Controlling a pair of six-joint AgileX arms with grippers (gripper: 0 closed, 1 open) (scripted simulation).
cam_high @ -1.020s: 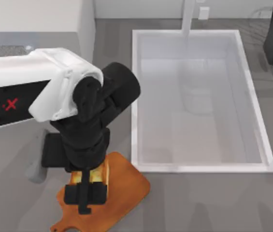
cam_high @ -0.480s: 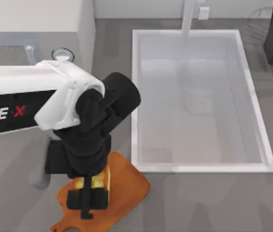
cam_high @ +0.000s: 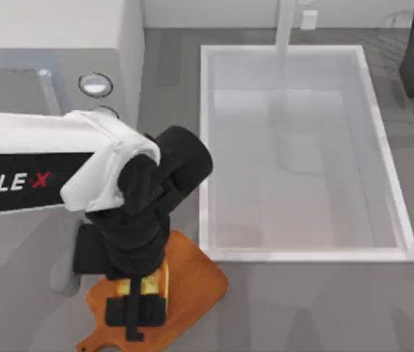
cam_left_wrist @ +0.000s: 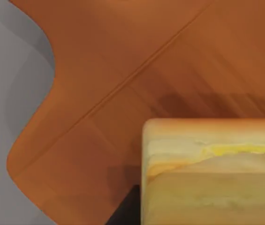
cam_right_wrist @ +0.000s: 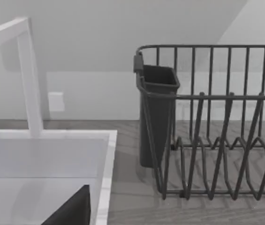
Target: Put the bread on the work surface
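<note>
- Orange-brown board (cam_high: 192, 282) near the table's (cam_high: 302, 308) front left, beside the sink (cam_high: 298, 154).
- Left claw (cam_high: 135, 312) closed on the bread (cam_high: 159, 279) (toasted top), low over the board.
- Contact between bread and board: cannot tell.
- Right claw: cannot tell, by the dish rack (cam_right_wrist: 216, 140).

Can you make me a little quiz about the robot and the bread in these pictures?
1. True or false: the bread is over the wooden board.
2. What white thing lies to the right of the board on the top view? A) a sink B) a fridge C) a plate
3. Fill in: the left gripper is above the board, close to its ____.

Key:
1. True. The left wrist view also has the bread in front of the board.
2. A, the sink.
3. Handle.

The dish rack stands on the counter beside the sink.
</note>
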